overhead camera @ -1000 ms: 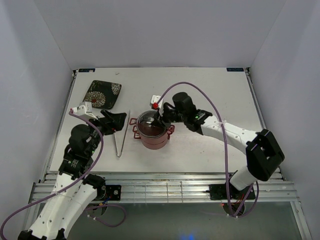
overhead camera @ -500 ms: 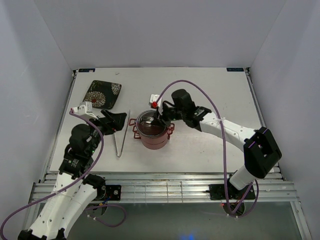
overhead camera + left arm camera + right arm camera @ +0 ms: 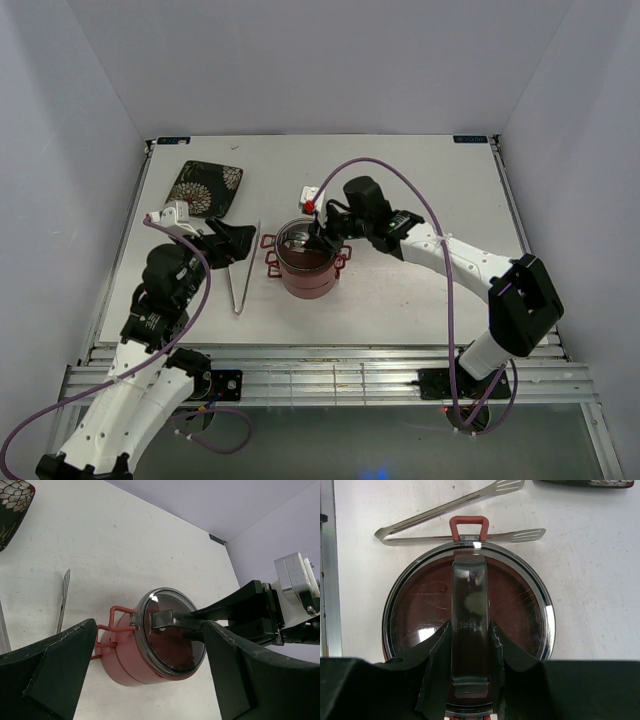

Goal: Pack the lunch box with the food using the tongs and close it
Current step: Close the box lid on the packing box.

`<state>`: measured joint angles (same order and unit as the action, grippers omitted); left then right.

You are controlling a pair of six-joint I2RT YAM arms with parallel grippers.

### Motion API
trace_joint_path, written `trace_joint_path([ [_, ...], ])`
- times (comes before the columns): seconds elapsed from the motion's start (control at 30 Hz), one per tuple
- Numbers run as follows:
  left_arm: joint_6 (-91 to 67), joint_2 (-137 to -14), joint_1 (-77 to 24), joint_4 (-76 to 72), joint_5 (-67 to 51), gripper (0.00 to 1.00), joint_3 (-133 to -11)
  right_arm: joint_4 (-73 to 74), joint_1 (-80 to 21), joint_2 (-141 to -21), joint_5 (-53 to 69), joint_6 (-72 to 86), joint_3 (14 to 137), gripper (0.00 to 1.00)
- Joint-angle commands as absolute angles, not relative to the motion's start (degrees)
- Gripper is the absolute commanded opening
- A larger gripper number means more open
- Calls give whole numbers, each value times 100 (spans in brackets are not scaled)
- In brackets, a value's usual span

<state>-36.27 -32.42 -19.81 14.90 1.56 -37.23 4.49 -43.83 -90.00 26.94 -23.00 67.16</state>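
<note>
The lunch box (image 3: 305, 265) stands upright on the table (image 3: 420, 180), its two dark-red bowls stacked one on the other. The round lid (image 3: 420, 610) with a shiny metal rim lies on top of it. A flat metal handle (image 3: 469, 625) runs across the middle of this lid.

The right gripper (image 3: 318, 240) reaches over the lunch box from the right side. Its two black fingers (image 3: 440, 647) stand narrow, one on each side of the handle, and they press against it. So this gripper grips the handle of the lid.

The left gripper (image 3: 232, 245) is just to the left of the lunch box. Its fingers (image 3: 60, 665) are spread wide apart and they have nothing between them.

The tongs (image 3: 240, 275) lie flat on the table just to the left of the lunch box, under the left gripper. Their two arms are a little apart and hold nothing. A dark patterned plate (image 3: 205, 187) lies further to the left and behind the lunch box.
</note>
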Motion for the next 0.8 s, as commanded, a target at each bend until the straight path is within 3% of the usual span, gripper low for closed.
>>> trace_joint_path([
  [0.0,-3639,-3269,-1960,1389,106,98,-3858,782,-4324,-9035,2654,-2364,6864,8],
  [0.33,-3665,-3296,-1960,1371,70,98,-3823,1335,-4149,-9237,3479,-2751,7162,8],
  [0.77,-3709,-3322,-1960,1336,62,98,-3779,1556,-4078,-9580,3612,-2865,7295,8],
])
